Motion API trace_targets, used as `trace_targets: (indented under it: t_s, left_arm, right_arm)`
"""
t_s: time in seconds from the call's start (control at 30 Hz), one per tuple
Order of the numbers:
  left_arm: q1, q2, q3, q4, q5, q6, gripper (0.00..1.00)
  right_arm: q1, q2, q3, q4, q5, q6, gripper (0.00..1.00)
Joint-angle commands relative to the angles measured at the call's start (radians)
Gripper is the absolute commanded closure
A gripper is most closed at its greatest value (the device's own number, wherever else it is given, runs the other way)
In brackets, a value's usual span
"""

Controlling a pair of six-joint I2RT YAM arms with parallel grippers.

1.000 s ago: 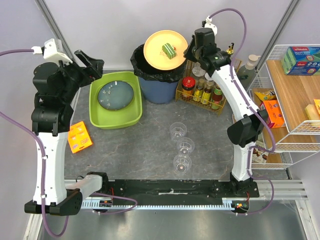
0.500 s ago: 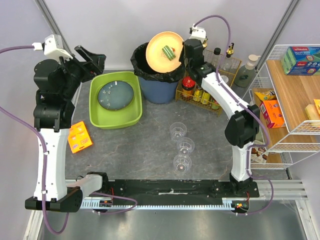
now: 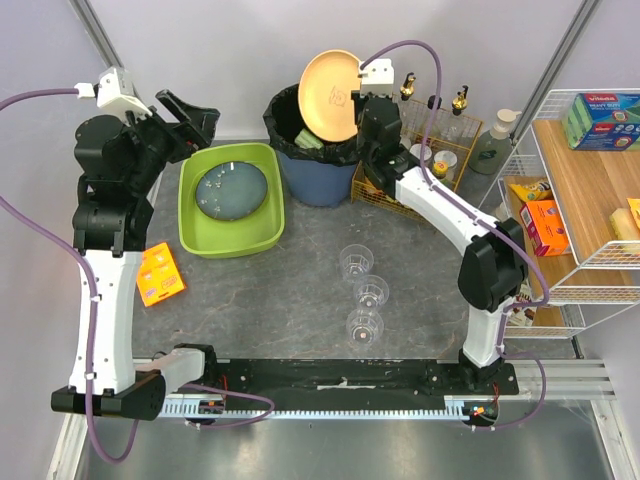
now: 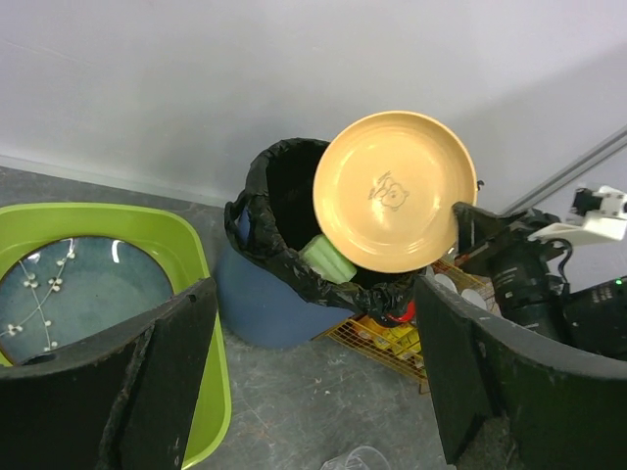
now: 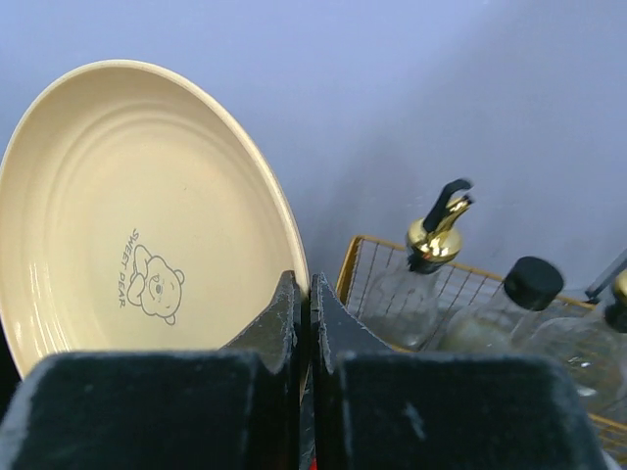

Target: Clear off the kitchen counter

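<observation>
My right gripper point(image 3: 358, 112) is shut on the rim of a yellow plate point(image 3: 330, 92) with a bear print point(image 5: 147, 274). It holds the plate tilted steeply over the blue bin with a black bag point(image 3: 312, 150). A green sponge-like piece point(image 4: 328, 259) lies inside the bin. My left gripper point(image 3: 190, 115) is open and empty, held high above the green tub point(image 3: 228, 215). The tub holds a dark blue plate point(image 3: 230, 188). The grey stone-look kitchen counter point(image 3: 290, 290) bears three clear glasses point(image 3: 364, 292) and an orange packet point(image 3: 160, 274).
A yellow wire basket point(image 3: 420, 170) of bottles and jars stands right of the bin. A white wire rack point(image 3: 575, 200) with wooden shelves and packets stands at the right edge. Bottles with gold spouts point(image 5: 436, 230) show in the right wrist view.
The right gripper has turned and tipped the yellow plate from flat to nearly upright. The green piece slid off the plate into the bin. The left arm shifted slightly.
</observation>
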Motion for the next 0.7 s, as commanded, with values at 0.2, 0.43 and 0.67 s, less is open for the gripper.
trace_targets:
  t_s: [0.2,0.43,0.67]
  left_arm:
    - [-0.002,-0.005,-0.009,0.038,0.048,-0.038,0.13]
    - [-0.002,-0.008,-0.029,0.052,0.079,-0.051,0.13]
    - [-0.001,0.010,-0.040,0.074,0.157,-0.077,0.13]
  right_arm:
    - [-0.005,-0.110,0.032,0.126,0.081,-0.057,1.00]
    - [-0.005,-0.171,0.072,-0.019,-0.001,0.059,1.00]
    - [-0.005,-0.288,-0.015,-0.128,-0.279,0.198,1.00]
